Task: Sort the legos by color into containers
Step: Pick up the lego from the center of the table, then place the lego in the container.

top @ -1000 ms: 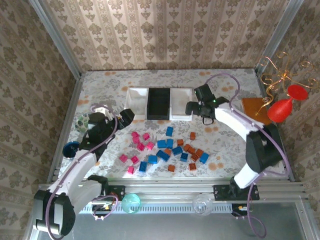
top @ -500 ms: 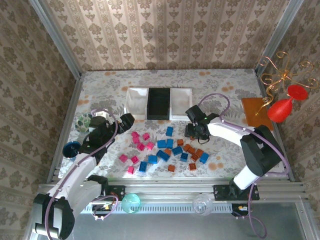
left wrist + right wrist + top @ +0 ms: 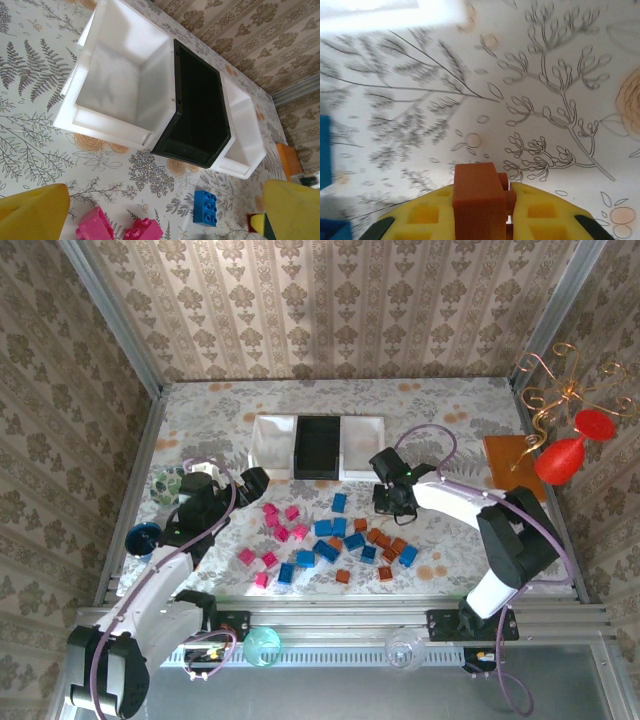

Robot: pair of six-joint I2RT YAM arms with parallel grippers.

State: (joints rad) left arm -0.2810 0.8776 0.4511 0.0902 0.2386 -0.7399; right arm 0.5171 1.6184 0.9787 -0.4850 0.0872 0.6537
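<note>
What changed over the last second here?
The right gripper came from beside the right tray down to the pile's far edge and closed on an orange brick. The left gripper, open, barely shifted. The trays and other bricks stayed put.

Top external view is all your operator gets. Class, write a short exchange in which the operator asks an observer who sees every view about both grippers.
Operator: Has the right gripper got anything?
Observer: Yes. In the right wrist view an orange-brown brick sits clamped between its yellow fingers.
Operator: And the left gripper?
Observer: In the left wrist view its fingers stand wide apart with nothing between them.
</note>
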